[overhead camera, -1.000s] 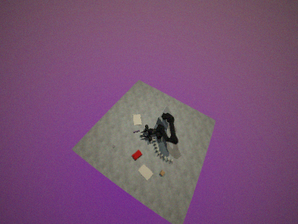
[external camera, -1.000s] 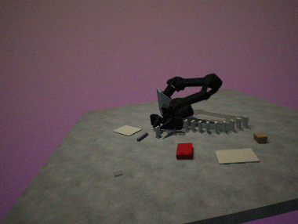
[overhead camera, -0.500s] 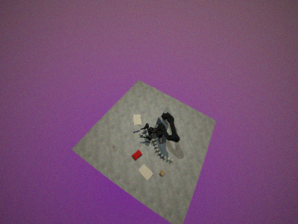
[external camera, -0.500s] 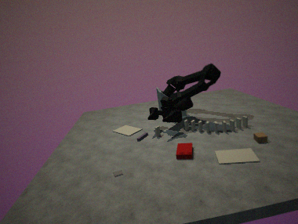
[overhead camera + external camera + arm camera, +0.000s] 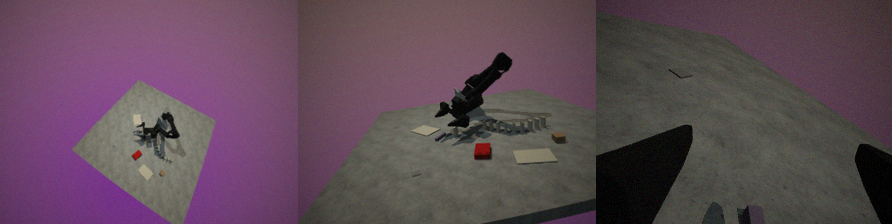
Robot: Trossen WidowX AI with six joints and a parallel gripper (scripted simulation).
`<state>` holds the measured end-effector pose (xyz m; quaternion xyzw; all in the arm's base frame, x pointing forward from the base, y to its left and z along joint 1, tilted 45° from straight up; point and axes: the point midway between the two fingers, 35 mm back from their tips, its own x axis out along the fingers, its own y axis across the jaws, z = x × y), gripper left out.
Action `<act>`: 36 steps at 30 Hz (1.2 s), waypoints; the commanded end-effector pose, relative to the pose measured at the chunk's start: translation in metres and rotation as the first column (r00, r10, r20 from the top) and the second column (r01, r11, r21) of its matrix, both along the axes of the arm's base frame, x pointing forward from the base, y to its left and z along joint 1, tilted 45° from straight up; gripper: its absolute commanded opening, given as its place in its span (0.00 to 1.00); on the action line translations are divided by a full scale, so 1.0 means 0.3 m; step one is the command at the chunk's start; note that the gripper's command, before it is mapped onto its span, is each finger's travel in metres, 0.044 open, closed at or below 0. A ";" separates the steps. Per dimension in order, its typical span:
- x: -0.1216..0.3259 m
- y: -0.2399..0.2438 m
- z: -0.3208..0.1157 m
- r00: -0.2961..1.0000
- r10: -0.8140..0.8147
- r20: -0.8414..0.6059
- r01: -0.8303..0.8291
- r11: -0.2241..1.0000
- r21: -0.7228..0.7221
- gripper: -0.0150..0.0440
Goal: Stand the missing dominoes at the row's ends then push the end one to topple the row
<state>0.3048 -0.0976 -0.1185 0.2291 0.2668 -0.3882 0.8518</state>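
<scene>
A curved row of pale dominoes [image 5: 171, 160] [image 5: 530, 125] stands upright; the arm hides part of it in the top view. A pale domino [image 5: 456, 132] stands upright left of the row in the exterior view, just below the gripper; whether others stand between them is hard to tell in the shadow. A purple domino [image 5: 440, 136] [image 5: 756, 215] lies flat on the table, left of that domino. My gripper [image 5: 138, 131] [image 5: 442, 121] [image 5: 772, 141] is wide open and empty, above the table near these two.
A red block [image 5: 136, 155] [image 5: 482, 151] lies in front of the row. A cream plate [image 5: 146, 172] [image 5: 535, 156] and an orange-brown block [image 5: 162, 173] [image 5: 558, 138] are near the row's far end. Another cream plate [image 5: 136, 119] [image 5: 425, 130] lies beyond the purple domino.
</scene>
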 end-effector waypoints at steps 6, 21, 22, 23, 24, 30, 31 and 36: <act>0.192 -0.114 -0.053 0.699 0.576 -0.423 -0.585 0.802 0.125 1.00; 0.124 -0.116 -0.032 0.110 0.923 -0.370 -0.874 0.267 0.405 1.00; 0.104 -0.102 -0.023 0.034 0.946 -0.324 -0.883 0.180 0.434 1.00; 0.084 -0.088 -0.010 -0.037 0.962 -0.272 -0.886 0.094 0.453 1.00; 0.066 -0.074 0.007 -0.102 0.971 -0.215 -0.887 0.009 0.462 1.00; 0.047 -0.047 0.098 -0.292 0.956 -0.036 -0.895 -0.259 0.362 1.00; 0.040 -0.041 0.113 -0.308 0.951 -0.009 -0.891 -0.285 0.353 1.00; -0.002 -0.008 0.173 -0.348 0.931 0.110 -0.868 -0.364 0.337 1.00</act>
